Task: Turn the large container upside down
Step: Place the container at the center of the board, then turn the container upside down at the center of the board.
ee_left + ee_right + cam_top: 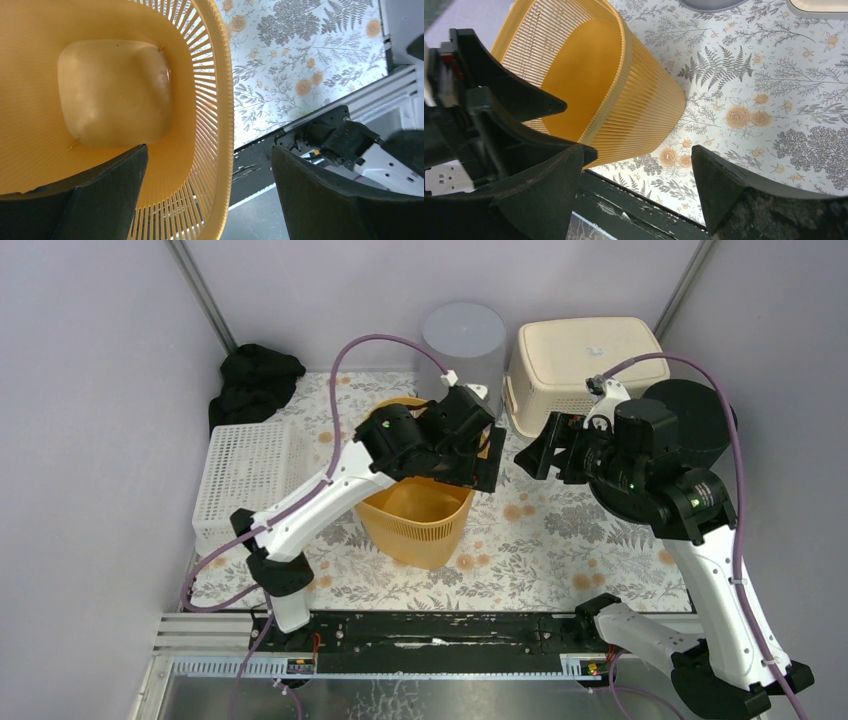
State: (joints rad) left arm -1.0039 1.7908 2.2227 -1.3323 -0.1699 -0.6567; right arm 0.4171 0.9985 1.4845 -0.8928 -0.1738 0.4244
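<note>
An orange slatted basket (420,512) stands mouth up in the middle of the floral table. It also shows in the left wrist view (115,85) and in the right wrist view (624,90). My left gripper (482,455) is open over the basket's right rim. In the left wrist view (210,150) one finger is inside the basket and the other outside, the rim between them, with no contact visible. My right gripper (535,455) is open and empty, just right of the basket and above the table. It also shows in the right wrist view (636,150).
An upside-down beige tub (585,360) and a grey cylindrical bin (462,340) stand at the back. A white lattice basket (245,475) lies at the left with a black cloth (255,380) behind it. A black round container (695,420) sits at the right behind my right arm.
</note>
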